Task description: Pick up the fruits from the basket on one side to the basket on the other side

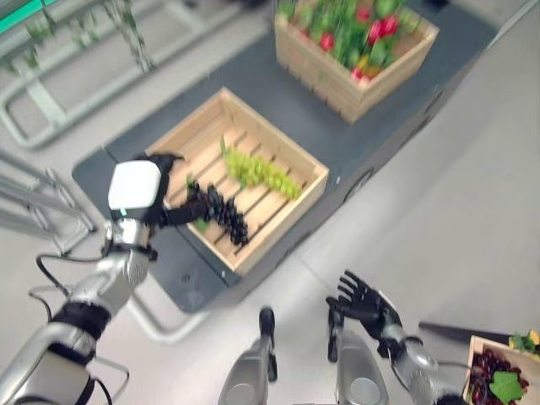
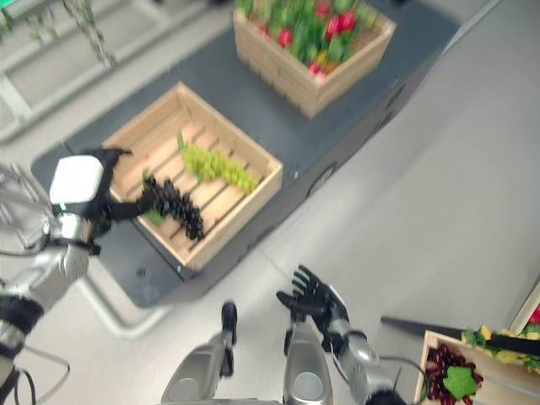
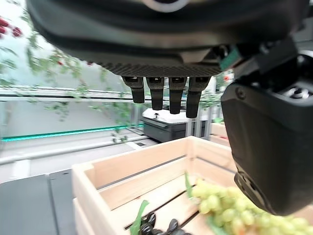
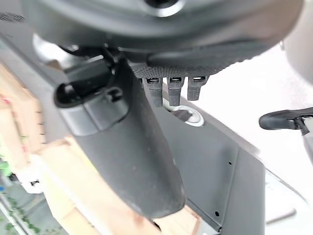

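A big dark surface (image 1: 278,97) holds two wooden crates. The far crate (image 1: 359,51) is full of leaves and red fruit. The near crate (image 1: 240,173) has two grape bunches lying on its slats. The green grapes (image 1: 261,171) lie in the middle, their long side running from the far left corner toward the near right. The dark grapes (image 1: 221,211) lie just beside them, nearer the robot, pointing the same way, stem end toward the left hand (image 1: 156,192).

This looks like the picking step. The left hand reaches over the crate's left edge to the dark bunch; I cannot tell if its fingers grip it. Next it needs a firm hold, then a lift straight up.

The right hand (image 1: 364,302) hangs low with fingers spread, holding nothing. A third crate (image 1: 498,371) waits at the right.
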{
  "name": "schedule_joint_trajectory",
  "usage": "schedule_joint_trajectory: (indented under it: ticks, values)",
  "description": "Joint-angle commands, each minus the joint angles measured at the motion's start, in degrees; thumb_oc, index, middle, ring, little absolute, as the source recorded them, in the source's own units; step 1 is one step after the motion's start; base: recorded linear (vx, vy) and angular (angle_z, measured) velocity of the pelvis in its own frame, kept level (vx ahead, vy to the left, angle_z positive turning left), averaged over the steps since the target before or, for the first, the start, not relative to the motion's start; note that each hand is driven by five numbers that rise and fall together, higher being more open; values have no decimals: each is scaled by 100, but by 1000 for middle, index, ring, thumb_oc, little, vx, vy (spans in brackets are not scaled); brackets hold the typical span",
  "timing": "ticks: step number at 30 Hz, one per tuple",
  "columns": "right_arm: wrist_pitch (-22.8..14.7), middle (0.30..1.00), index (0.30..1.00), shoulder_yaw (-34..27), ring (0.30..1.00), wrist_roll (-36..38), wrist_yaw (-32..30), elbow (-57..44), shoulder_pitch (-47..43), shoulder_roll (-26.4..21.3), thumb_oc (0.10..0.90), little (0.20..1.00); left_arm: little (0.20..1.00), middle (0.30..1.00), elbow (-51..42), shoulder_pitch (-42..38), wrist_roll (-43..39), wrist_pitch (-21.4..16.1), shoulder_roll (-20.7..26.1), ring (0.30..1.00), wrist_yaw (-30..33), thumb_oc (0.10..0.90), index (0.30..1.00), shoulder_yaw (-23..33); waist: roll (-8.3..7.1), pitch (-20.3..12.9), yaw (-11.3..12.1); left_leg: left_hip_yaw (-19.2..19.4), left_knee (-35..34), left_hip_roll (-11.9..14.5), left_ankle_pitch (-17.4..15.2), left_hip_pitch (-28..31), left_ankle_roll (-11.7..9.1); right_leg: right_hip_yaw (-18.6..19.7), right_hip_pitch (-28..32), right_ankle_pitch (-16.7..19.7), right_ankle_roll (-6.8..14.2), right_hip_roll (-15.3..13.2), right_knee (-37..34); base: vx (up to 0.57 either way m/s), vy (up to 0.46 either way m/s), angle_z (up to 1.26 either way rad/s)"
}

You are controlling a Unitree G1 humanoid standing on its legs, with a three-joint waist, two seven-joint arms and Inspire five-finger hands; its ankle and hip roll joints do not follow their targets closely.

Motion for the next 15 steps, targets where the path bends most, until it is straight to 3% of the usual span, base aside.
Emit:
schedule_joint_trajectory:
  ticks: [1,5,11,15]
  values:
    - [-258,900,900,136,900,498,369,-378,-204,-299,800,900,900,900,533,-1023,250,163,337,900,622,800,900,-49,-118,-227,-150,-139,789,-104,-870,-60,212,-208,414,68,-190,44,-349,-61,12,-24]
    - [-307,900,900,167,900,516,308,-292,-478,-521,800,900,900,900,1007,-1897,262,424,485,900,577,800,900,-488,-140,-44,-184,-32,1095,-56,-878,-452,175,-395,-51,-162,-261,48,232,-92,43,-15]
    - [-106,900,900,-86,900,675,429,-234,-664,-868,800,900,900,900,866,-2654,670,1107,869,900,418,800,900,-788,-120,169,-199,14,2205,-67,-1271,-1257,227,-474,-758,-652,-424,-19,1413,-59,81,4]
    - [-53,900,900,-61,900,605,382,-304,-736,-973,800,900,900,900,696,-3002,666,1076,1028,900,629,800,900,-959,-115,169,-186,-2,2655,-67,-1454,-1638,271,-456,-1074,-811,-488,-49,1823,-27,71,22]
